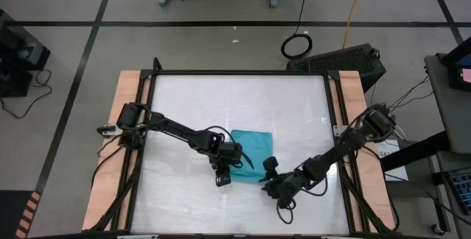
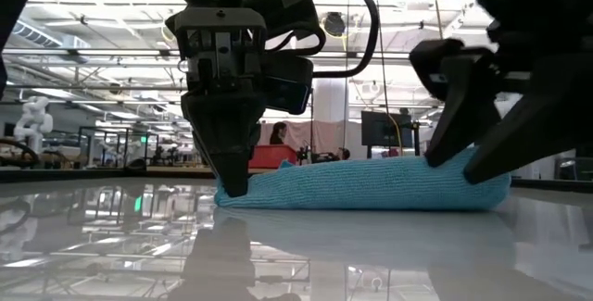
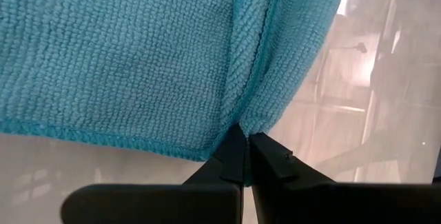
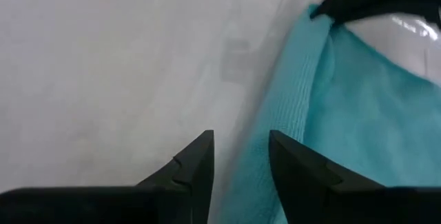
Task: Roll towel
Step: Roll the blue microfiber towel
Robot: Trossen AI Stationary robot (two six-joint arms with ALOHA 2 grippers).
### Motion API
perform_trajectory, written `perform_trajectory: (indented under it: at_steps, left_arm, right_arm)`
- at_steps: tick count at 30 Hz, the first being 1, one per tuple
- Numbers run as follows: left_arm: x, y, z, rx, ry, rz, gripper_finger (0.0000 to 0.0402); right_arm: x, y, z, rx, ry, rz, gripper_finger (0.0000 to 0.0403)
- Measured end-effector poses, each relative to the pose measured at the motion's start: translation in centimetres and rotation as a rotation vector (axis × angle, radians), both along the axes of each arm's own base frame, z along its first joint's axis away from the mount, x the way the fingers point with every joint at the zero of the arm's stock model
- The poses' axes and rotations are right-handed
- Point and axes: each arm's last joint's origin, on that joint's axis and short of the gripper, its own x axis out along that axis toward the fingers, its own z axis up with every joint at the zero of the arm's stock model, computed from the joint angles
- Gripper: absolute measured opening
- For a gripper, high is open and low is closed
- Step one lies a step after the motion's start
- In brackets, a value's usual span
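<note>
The left tool (image 3: 244,156) is pinching a near corner of the towel (image 1: 250,147) lying mid-surface (image 1: 221,99), ready to start the roll, while the right tool (image 4: 240,156) is hanging unclenched at the other corner

Bright overhead light glares off the glossy table (image 1: 294,114), which mirrors the ceiling lamps in the low view, while the right wrist view is softly blurred.
</note>
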Motion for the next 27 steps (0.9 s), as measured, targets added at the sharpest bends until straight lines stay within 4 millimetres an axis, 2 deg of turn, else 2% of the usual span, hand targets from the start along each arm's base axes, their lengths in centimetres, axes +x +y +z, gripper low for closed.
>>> perform_trajectory:
  at_steps: [8,18,22,27]
  left_arm:
    - [0.1,0.1,0.0,0.006,-0.009,-0.004,0.0012]
    - [0.1,0.5,0.3,0.039,-0.056,-0.072,0.0012]
    - [0.0,1.0,1.2,0.058,-0.081,-0.091,0.0012]
    - [-0.6,1.3,3.3,0.072,-0.132,-0.127,0.0012]
  right_arm:
    - [-0.2,-2.2,-1.0,-0.006,0.148,-0.151,0.0130]
    - [-0.5,-2.5,-1.3,0.084,0.213,-0.188,0.0130]
    - [-0.4,-2.4,-1.2,0.105,0.199,-0.183,0.0130]
    - [-0.4,-2.4,-1.2,0.177,0.209,-0.256,0.0123]
